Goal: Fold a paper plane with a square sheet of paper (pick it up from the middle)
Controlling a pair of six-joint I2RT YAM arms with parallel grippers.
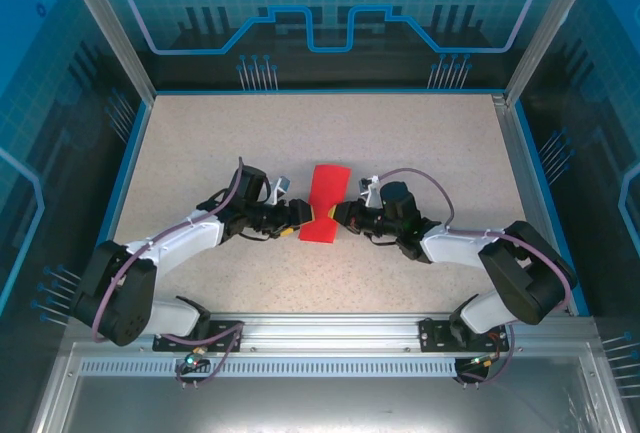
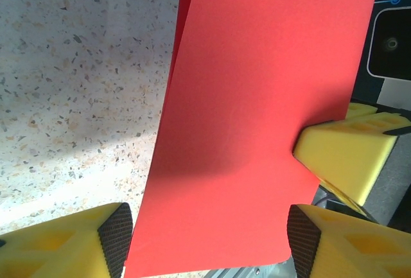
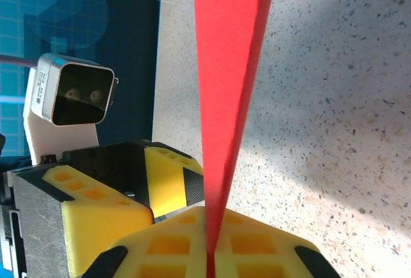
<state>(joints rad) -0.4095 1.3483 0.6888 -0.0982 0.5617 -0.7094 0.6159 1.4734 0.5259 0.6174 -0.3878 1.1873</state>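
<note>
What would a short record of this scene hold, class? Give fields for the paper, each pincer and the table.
paper: square sheet of paper, red, doubled over, between both pincers
left pincer: open, fingers either side of the sheet
right pincer: shut on the sheet
table: speckled beige, under the arms

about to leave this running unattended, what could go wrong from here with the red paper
1. The right gripper pinches the square sheet of paper at one edge only; the sheet could sag or slip out.
2. The left gripper stands open with the sheet across its gap; closing off-line might crumple it or add a stray crease.
</note>
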